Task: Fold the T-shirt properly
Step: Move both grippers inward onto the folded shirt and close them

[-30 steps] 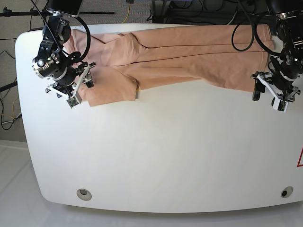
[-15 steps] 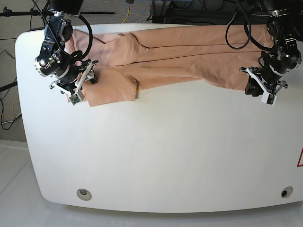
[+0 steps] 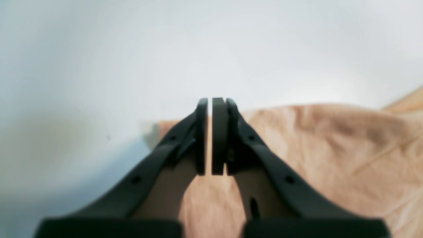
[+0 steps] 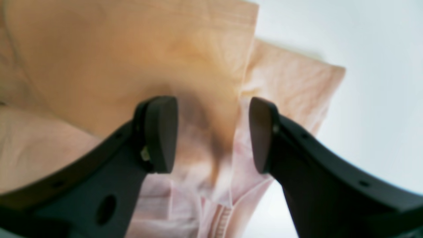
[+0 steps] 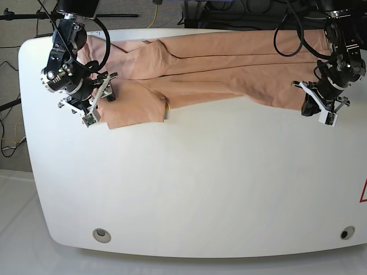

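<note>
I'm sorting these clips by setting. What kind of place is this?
Probably a robotics lab or test workspace: a bare white table carries only a T-shirt, cables trail along the floor behind it, and a stand is at the far edge.

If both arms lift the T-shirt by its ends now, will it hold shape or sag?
The T-shirt will likely sag: it is thin, creased cloth. Its overlapping layers may slide apart. It looks light and should drag easily on the smooth table.

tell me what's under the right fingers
Folded layers of the T-shirt lie under the open right fingers, a sleeve edge and hem showing between them. White table shows beside the cloth; whatever is under the layers is covered.
</note>
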Robot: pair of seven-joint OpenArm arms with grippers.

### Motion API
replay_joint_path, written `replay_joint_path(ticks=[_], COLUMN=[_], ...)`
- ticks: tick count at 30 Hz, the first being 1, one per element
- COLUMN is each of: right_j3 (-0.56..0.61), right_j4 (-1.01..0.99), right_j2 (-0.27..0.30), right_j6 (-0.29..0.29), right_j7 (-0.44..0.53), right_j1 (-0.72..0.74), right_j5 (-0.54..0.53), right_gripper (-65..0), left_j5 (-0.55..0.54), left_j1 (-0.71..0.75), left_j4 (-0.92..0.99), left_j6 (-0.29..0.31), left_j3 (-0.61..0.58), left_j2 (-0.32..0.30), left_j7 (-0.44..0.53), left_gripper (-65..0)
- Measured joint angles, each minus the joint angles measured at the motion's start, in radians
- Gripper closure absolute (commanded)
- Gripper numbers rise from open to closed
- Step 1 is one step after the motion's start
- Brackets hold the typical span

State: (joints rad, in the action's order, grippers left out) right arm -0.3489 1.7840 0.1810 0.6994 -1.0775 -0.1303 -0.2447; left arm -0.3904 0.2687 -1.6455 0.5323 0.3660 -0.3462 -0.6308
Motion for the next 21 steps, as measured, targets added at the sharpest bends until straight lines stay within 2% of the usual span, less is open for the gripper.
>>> replay_joint_path(ticks=[6,12,21], right_j3=[0.003,-0.021,-0.010], right_j4=[0.047,0.054,0.034], right_j2=[-0.023,-0.053,-0.039], right_j6=[0.000,0.000,-0.006], right_j7=[-0.019,-0.016,-0.015], right_j1=[-0.010,-0.013,-0.015], right_j5=[-0.010,-0.005,-0.003], right_gripper=[-34.0,-33.8,-34.0], left_j5=[0.002,0.002,-0.009], left_j1=[0.009,-0.001,0.001], left_j4=[0.000,0.000,0.001], left_j6=[0.018,0.003,0.010], left_j3=[0.001,-0.010,-0.012], left_j2=[0.013,0.028,0.031], left_j7=[0.010,0.006,-0.013], left_gripper=[-8.4,-3.5,0.0])
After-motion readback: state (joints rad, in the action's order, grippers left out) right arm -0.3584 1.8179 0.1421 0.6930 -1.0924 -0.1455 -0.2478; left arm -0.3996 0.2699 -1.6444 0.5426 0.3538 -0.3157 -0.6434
